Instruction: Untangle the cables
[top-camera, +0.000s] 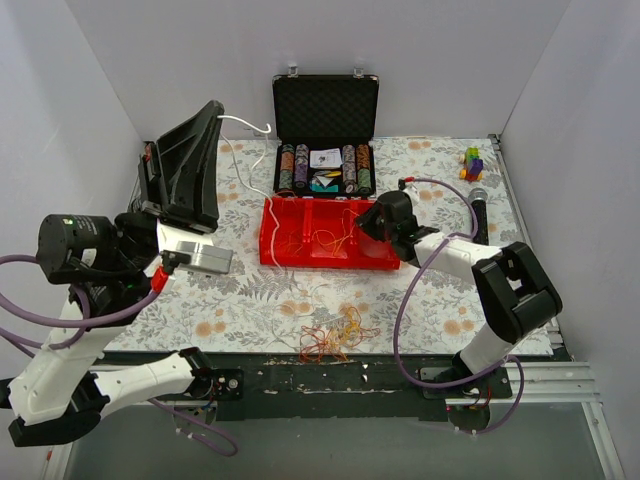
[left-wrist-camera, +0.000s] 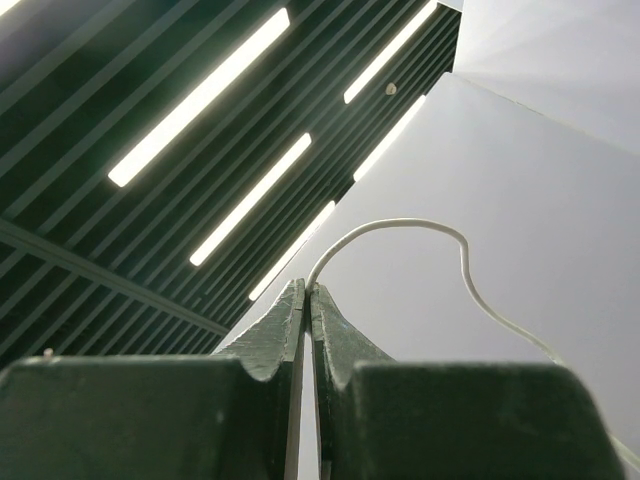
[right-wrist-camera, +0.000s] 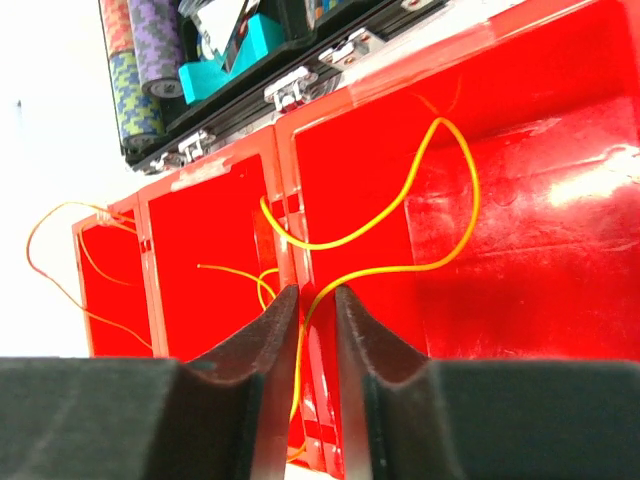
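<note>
A small tangle of thin orange and yellow cables (top-camera: 335, 338) lies near the table's front edge. My left gripper (top-camera: 214, 112) is raised at the back left and shut on a thin white wire (left-wrist-camera: 400, 225), which hangs down toward the red tray (top-camera: 380, 258). My right gripper (top-camera: 362, 225) hovers over the tray. Its jaws (right-wrist-camera: 316, 295) stand a narrow gap apart, and a loose yellow wire (right-wrist-camera: 440, 200) runs between them without being pinched. More yellow and orange wires (right-wrist-camera: 60, 215) lie across the tray's compartments and over its left wall.
An open black case (top-camera: 325, 105) of poker chips stands behind the tray. A silver camera sits on my left wrist. A microphone (top-camera: 479, 205) and a small colourful toy (top-camera: 471, 160) are at the back right. White walls enclose the table.
</note>
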